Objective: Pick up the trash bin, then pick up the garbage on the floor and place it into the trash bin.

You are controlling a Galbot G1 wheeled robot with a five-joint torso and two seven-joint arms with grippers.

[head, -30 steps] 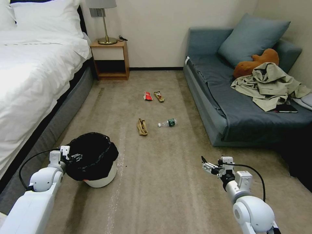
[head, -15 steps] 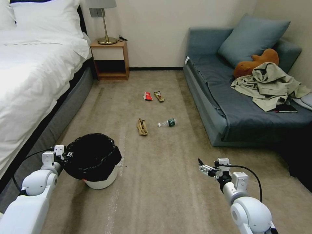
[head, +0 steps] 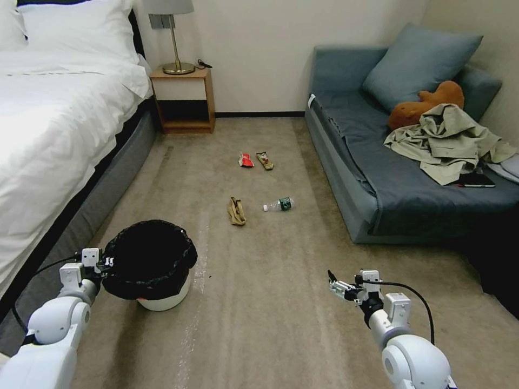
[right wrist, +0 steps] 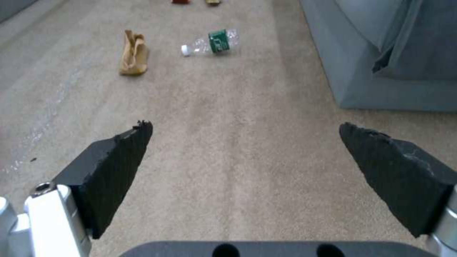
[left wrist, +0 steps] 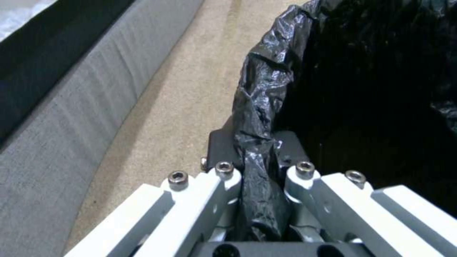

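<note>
The trash bin (head: 164, 297), white with a black bag (left wrist: 266, 89) folded over its rim, is on the carpet at the near left. My left gripper (head: 106, 264) is shut on the bag-covered rim at the bin's left side (left wrist: 257, 142). The garbage lies farther ahead on the floor: a clear bottle (head: 279, 204) (right wrist: 212, 42), a tan scrap (head: 236, 210) (right wrist: 134, 53), a red-white wrapper (head: 245, 160) and a brown-gold wrapper (head: 265, 160). My right gripper (head: 336, 283) (right wrist: 245, 125) hovers open over bare carpet at the near right, well short of the bottle.
A white bed (head: 54, 119) with a grey base runs along the left. A wooden nightstand (head: 184, 100) with a lamp stands at the far wall. A blue sofa (head: 373, 183) on the right holds khaki clothing (head: 448, 140), a plush toy and a pillow.
My left arm has drawn back toward me, and the bin it grips has shifted slightly left. The right gripper has also pulled back and lower in the head view.
</note>
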